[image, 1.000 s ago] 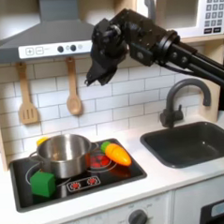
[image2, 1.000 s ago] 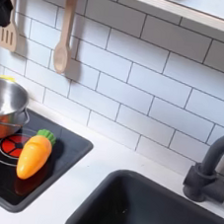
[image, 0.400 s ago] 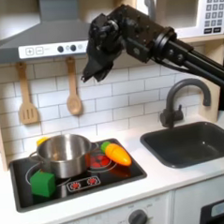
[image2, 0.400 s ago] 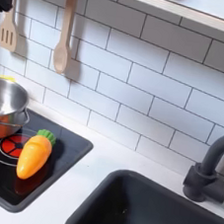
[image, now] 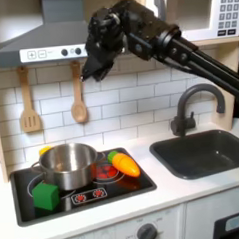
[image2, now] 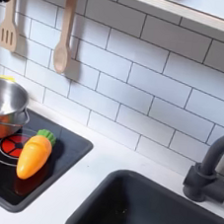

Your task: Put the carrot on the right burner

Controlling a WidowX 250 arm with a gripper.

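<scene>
A toy kitchen seen from the front in the first exterior view. At the far left of the frame a slotted spatula (image: 29,100) and a wooden spoon (image: 78,94) hang on the white tiled wall, under a grey hood (image: 42,41). Below them, in the lower left, a black stove top (image: 81,199) carries a green cube (image: 46,195) at its front corner, a steel pot (image: 66,165) behind it, and a yellow piece (image: 43,151) peeking out beside the pot. Just right of the pot the carrot (image: 123,163) lies on the red burner (image: 103,173), orange with its green top pointing toward the wall; in the second exterior view the carrot (image2: 34,154) sits in the lower left, near the pot (image2: 0,108) but apart from it. High in the upper middle of the first exterior view the black arm reaches in from the right, and its gripper (image: 92,69) hangs well above the stove, holding nothing; I cannot tell how far its fingers are parted. To the right are a dark tap (image: 191,105), a sink (image: 209,152) and, upper right, a microwave (image: 200,11).
</scene>
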